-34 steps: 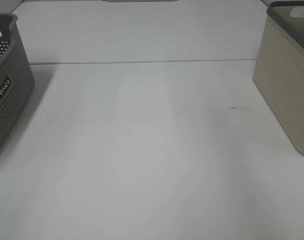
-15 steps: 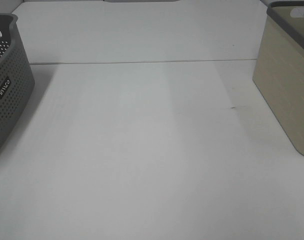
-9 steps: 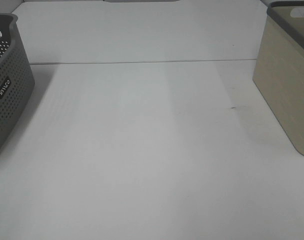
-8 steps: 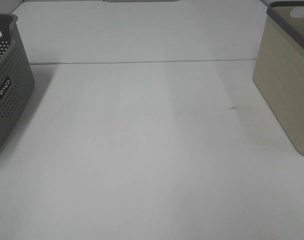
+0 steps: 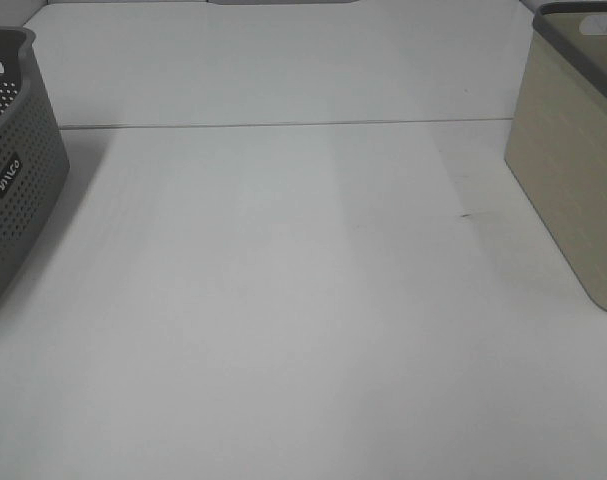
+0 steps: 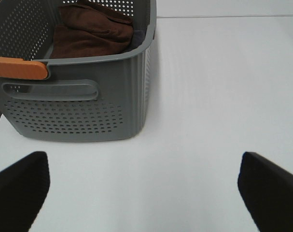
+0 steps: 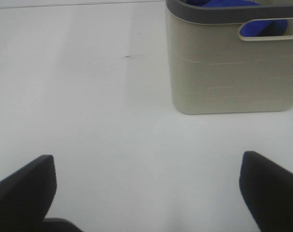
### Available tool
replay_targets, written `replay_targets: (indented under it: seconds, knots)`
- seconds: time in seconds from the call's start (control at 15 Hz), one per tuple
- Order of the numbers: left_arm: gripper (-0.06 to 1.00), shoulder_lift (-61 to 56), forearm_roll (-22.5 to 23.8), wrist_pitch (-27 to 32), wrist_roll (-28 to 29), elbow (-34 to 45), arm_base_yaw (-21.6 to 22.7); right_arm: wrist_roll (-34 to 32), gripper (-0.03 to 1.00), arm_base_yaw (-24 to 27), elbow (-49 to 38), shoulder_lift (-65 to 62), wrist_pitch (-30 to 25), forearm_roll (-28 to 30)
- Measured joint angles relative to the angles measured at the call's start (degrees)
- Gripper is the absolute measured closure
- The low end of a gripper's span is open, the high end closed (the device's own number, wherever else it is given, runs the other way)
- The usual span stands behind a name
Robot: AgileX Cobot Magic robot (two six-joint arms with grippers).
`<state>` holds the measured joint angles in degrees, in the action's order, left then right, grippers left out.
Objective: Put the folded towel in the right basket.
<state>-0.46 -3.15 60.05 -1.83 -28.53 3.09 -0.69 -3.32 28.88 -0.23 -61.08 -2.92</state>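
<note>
Both end effectors, left (image 6: 141, 193) and right (image 7: 144, 193), are hanging wide open and empty; the blue towel (image 7: 233, 4) is apparently lying in the right basket (image 7: 230, 72) already, the retreat already done.

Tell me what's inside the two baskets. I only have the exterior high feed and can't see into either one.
Observer: The grey perforated basket holds a brown towel, seen from the left wrist view.
Operator: And the beige one?
Observer: The beige basket has something blue in it, visible over the rim and through the handle slot in the right wrist view. I can't tell what it is.
Operator: Grippers? None show on my feed.
Observer: The left gripper and the right gripper are both open and empty, each above bare white table in front of its basket.
</note>
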Motion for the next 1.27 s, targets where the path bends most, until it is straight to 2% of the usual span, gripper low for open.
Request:
replay_targets:
  seconds: [0.13, 1.27]
  knots:
    - [-0.04, 0.0, 0.0, 0.0, 0.0, 0.0, 0.0, 0.0, -0.01, 2.2, 0.0, 0.0, 0.1, 0.0]
    - [-0.04, 0.0, 0.0, 0.0, 0.0, 0.0, 0.0, 0.0, -0.01, 2.4, 0.0, 0.0, 0.3, -0.2]
